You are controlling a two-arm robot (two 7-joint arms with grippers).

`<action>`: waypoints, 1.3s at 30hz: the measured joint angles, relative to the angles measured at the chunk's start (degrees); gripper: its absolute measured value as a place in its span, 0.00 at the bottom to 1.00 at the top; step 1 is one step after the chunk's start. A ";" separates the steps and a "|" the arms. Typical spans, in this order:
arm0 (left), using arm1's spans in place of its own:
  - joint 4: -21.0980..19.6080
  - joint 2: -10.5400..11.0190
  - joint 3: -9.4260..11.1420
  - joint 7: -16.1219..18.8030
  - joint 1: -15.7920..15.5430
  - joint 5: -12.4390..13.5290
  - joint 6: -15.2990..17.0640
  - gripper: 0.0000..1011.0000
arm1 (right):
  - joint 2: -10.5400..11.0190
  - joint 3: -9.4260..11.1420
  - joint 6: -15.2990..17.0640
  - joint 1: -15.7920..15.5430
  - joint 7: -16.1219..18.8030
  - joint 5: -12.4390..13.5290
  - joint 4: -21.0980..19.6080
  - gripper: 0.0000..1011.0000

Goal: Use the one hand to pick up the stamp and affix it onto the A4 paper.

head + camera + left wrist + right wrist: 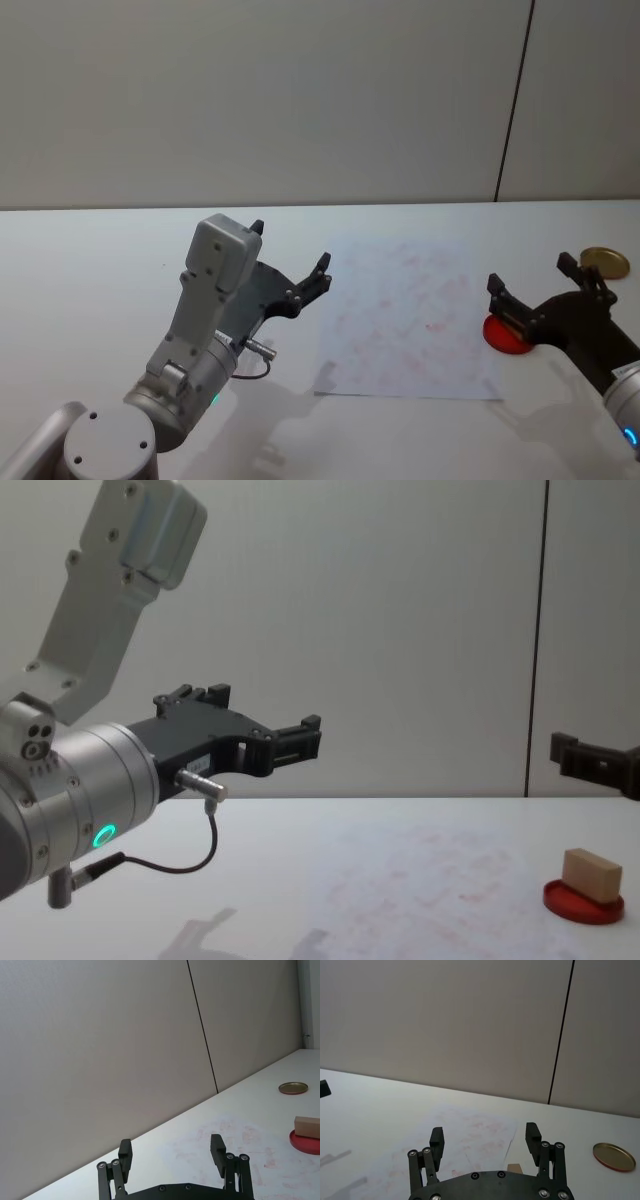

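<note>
Locate the stamp (590, 874) seated on the flat red disc (583, 901), just beside the right edge of the A4 paper (410, 310), with the gold lid (604, 262) farther back. Treat as a light, rigid wooden block: no risk of crushing, but smooth enough to twist or slip under a shallow pinch. Expect some cling to the disc (probably an ink pad, judging by the reddish marks on the sheet), so lift straight up. Take hold across the two broad side faces, at mid-height or above, keeping the underside clear of the grip and level for an even print. Note the right gripper (532, 276) poised over the disc with jaws spread wide and nothing between them; centre over the block before descending. Handle the paper as thin, loose and easily dragged: press down squarely, then withdraw vertically to avoid shifting or lifting the sheet. Leave the left gripper (290, 247) alone, raised above the table (90, 260) just left of the paper, likewise spread and empty.
</note>
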 joint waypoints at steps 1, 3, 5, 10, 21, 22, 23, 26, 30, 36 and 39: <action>0.00 0.00 0.00 0.00 0.00 0.00 0.00 0.98 | 0.09 0.16 0.58 0.24 0.25 0.18 0.31 0.99; 0.00 0.00 0.00 0.00 0.00 0.00 0.00 0.98 | 0.19 0.33 1.13 0.49 0.50 0.34 0.66 0.99; 0.00 0.00 0.00 0.00 0.00 0.00 0.00 0.98 | 0.37 0.63 2.09 0.95 1.00 0.65 1.37 0.99; 0.00 0.00 0.00 0.00 0.00 0.00 0.00 0.98 | 0.80 1.34 4.07 2.15 2.16 1.22 3.29 0.99; 0.00 0.00 0.00 0.00 0.00 0.00 0.00 0.98 | 1.59 2.79 8.06 5.52 5.55 2.59 8.80 0.99; 0.00 0.00 0.00 0.00 0.00 0.00 0.00 0.98 | 1.63 2.92 8.45 5.96 6.01 2.76 9.51 0.99; 0.00 0.00 0.00 0.00 0.00 0.00 0.00 0.98 | 1.65 2.99 8.70 6.18 6.33 2.85 9.87 0.99; 0.00 0.00 0.00 0.00 0.00 0.00 0.00 0.98 | 1.69 3.16 9.46 7.05 7.42 3.03 11.31 0.99; 0.00 0.00 0.00 -0.01 0.00 0.00 0.00 0.98 | 1.67 3.22 10.34 8.31 8.90 3.03 13.38 0.99; 0.00 0.00 0.00 0.00 0.00 0.00 0.00 0.98 | 1.41 3.13 11.01 9.49 10.23 2.63 15.31 0.99; 0.00 0.00 0.00 0.00 0.00 0.00 0.00 0.98 | 1.19 2.95 11.41 10.11 10.82 2.32 16.38 0.99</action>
